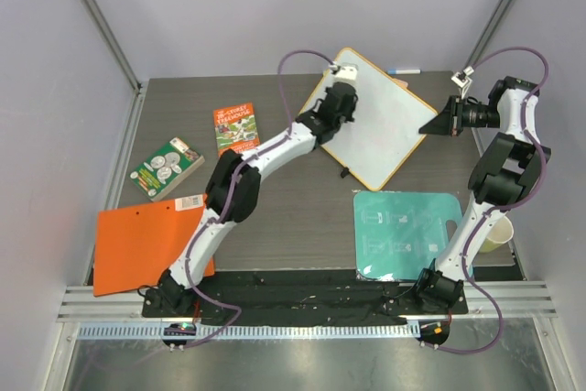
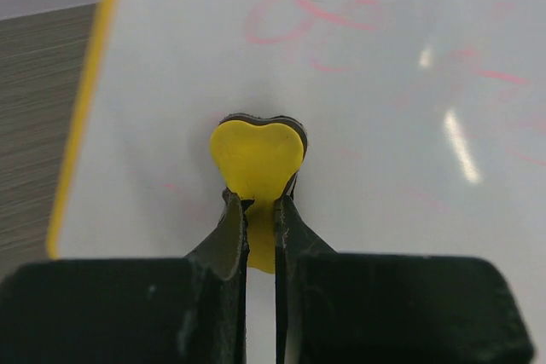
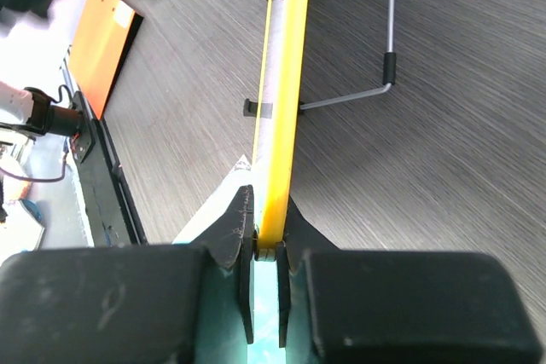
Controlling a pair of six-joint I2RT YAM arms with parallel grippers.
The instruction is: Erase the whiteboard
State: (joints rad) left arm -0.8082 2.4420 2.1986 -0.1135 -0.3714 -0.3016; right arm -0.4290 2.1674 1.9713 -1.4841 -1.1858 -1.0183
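Note:
The whiteboard with its orange-yellow rim stands tilted at the back middle of the table. Faint pink marks show on its white face. My left gripper is shut on a yellow heart-shaped eraser and presses it against the board near its upper left part. My right gripper is shut on the board's rim at its right edge; the rim runs between my fingers. The board's wire stand with black feet shows behind it.
A teal mat with a handle hole lies at the front right. Two books and an orange folder lie at the left. A cup stands at the right edge. A marker lies behind the board.

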